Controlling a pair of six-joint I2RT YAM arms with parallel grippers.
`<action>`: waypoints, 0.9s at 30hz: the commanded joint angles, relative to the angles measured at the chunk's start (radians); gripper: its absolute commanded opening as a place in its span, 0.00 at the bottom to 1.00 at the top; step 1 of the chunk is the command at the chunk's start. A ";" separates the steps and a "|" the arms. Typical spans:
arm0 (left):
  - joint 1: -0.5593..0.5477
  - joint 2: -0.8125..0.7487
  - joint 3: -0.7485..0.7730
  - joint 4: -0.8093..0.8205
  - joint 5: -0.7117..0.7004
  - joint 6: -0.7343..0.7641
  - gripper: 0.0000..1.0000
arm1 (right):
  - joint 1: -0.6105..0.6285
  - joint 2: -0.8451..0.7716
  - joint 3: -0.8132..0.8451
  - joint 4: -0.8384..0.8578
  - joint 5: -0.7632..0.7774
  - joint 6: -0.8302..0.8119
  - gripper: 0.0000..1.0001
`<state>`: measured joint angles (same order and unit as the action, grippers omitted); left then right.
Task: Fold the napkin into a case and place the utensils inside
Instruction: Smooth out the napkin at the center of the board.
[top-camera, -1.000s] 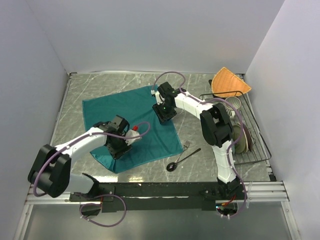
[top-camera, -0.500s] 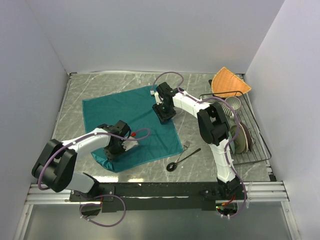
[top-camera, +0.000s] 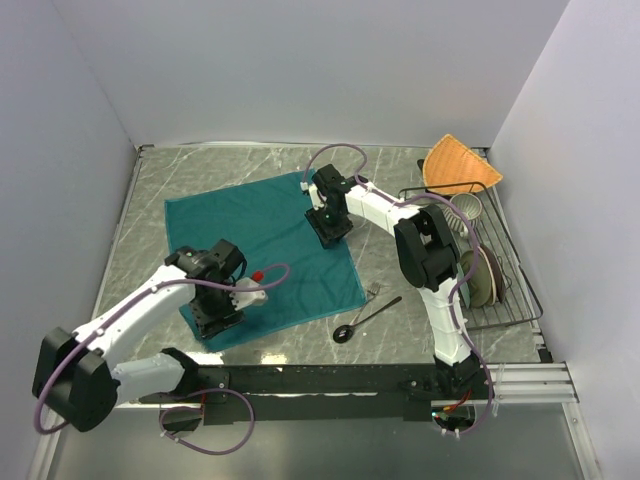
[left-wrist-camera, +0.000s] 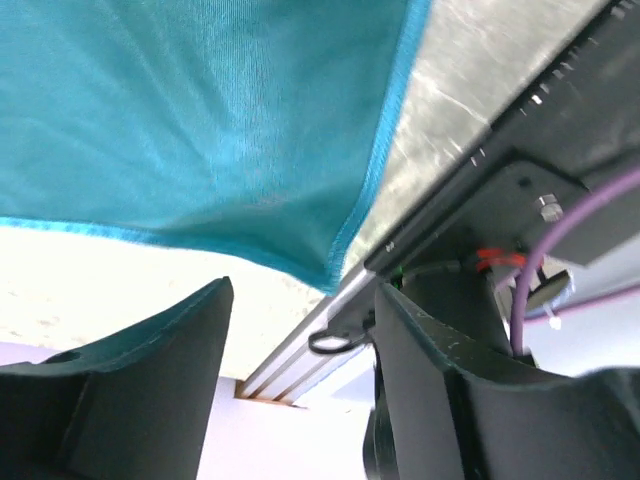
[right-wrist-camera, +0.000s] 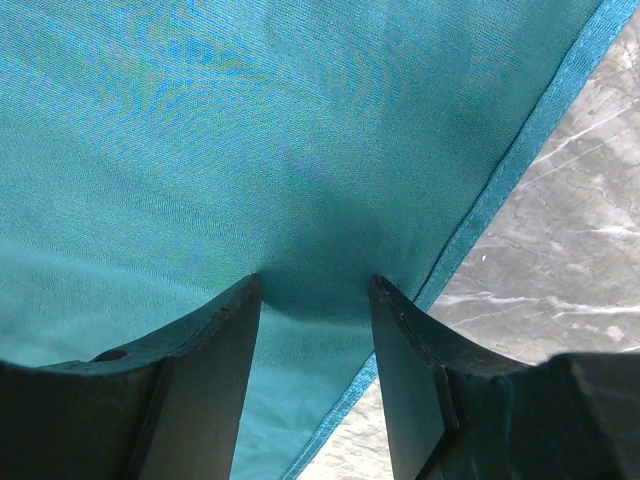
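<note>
Two arms work at one teal napkin, which lies spread flat on the grey marbled table with one corner pointing toward my bases. My left gripper stands over that near corner. In the left wrist view its fingers are wide apart with nothing between them. The hemmed corner lies just beyond their tips, and the black rail at the table's near edge shows behind it. My right gripper is down on the napkin's far-right edge. In the right wrist view both fingertips rest on the cloth just inside its hem, jaws parted, and the fabric between them is flat, not pinched. The utensils lie on bare table just off the napkin's right corner: a small silver fork and, beside it on my side, a dark spoon with its round bowl nearest my bases. An orange cloth and a wire rack occupy the right side.
</note>
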<state>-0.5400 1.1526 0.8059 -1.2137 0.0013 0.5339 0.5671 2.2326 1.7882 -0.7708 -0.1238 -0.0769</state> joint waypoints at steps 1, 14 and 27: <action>-0.005 -0.059 0.082 -0.141 0.057 0.054 0.66 | 0.004 -0.004 0.040 -0.031 0.000 -0.020 0.56; 0.601 0.143 0.450 0.200 0.280 -0.186 0.72 | -0.035 -0.094 0.160 -0.022 -0.080 -0.066 0.64; 0.914 0.596 0.806 0.534 0.471 -0.491 0.73 | -0.131 0.056 0.471 0.278 0.021 0.044 1.00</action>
<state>0.3283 1.6630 1.5341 -0.7921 0.3927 0.1619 0.4458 2.2280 2.2776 -0.6704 -0.1738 -0.1036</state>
